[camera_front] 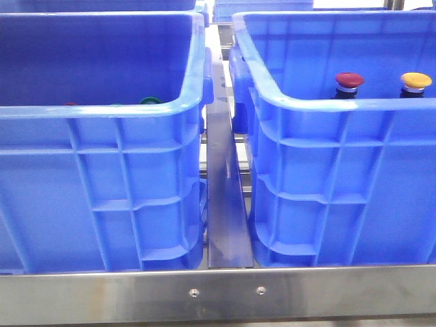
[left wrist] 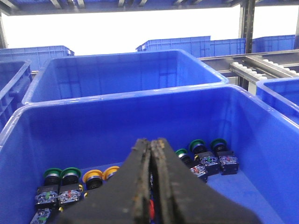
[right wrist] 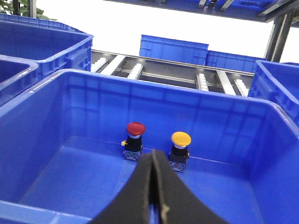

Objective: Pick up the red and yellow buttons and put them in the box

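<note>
The red button (camera_front: 349,82) and the yellow button (camera_front: 415,82) stand upright side by side against the far wall inside the right blue box (camera_front: 327,102). In the right wrist view the red button (right wrist: 135,129) and the yellow button (right wrist: 181,139) sit just beyond my right gripper (right wrist: 153,154), which is shut and empty above the box floor (right wrist: 70,186). My left gripper (left wrist: 151,142) is shut and hangs over the left crate (left wrist: 117,98). A bit of red shows through the gap low between its fingers. Neither gripper shows in the front view.
The left crate (camera_front: 102,112) holds several green-capped (left wrist: 59,173) and yellow-capped (left wrist: 93,176) buttons on its floor. A steel divider (camera_front: 225,191) runs between the crates and a steel rail (camera_front: 218,293) crosses the front. More blue crates and a roller conveyor (right wrist: 163,74) stand behind.
</note>
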